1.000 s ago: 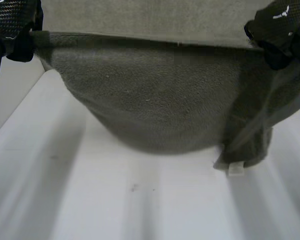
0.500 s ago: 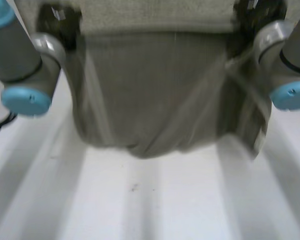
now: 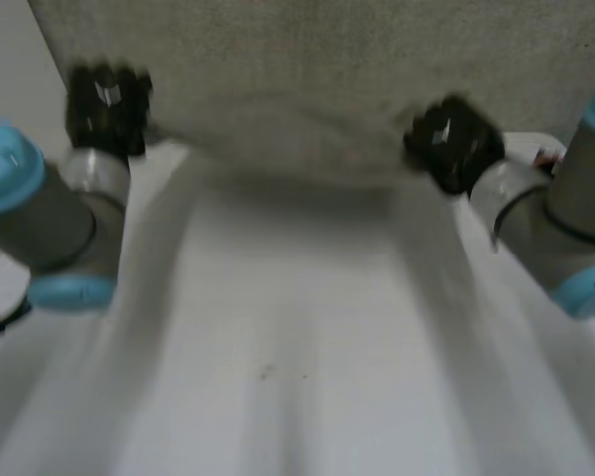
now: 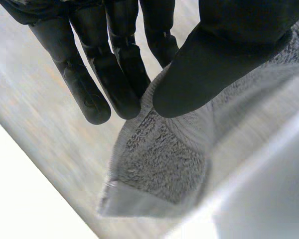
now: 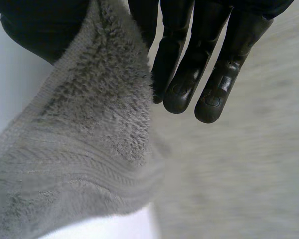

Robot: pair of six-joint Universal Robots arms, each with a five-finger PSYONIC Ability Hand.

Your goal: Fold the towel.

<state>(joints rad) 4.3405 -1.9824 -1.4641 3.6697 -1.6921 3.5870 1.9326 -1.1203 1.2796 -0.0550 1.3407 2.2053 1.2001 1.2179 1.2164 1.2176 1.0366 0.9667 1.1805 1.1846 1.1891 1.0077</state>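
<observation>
The grey towel (image 3: 307, 79) stretches across the far side of the white table (image 3: 278, 347), its near edge sagging between the two hands. The left hand (image 3: 104, 104) has one corner pinched between thumb and straight fingers (image 4: 104, 74). The right hand (image 3: 451, 144) grips the same edge further along, with cloth caught between its thumb and fingers (image 5: 199, 64).
</observation>
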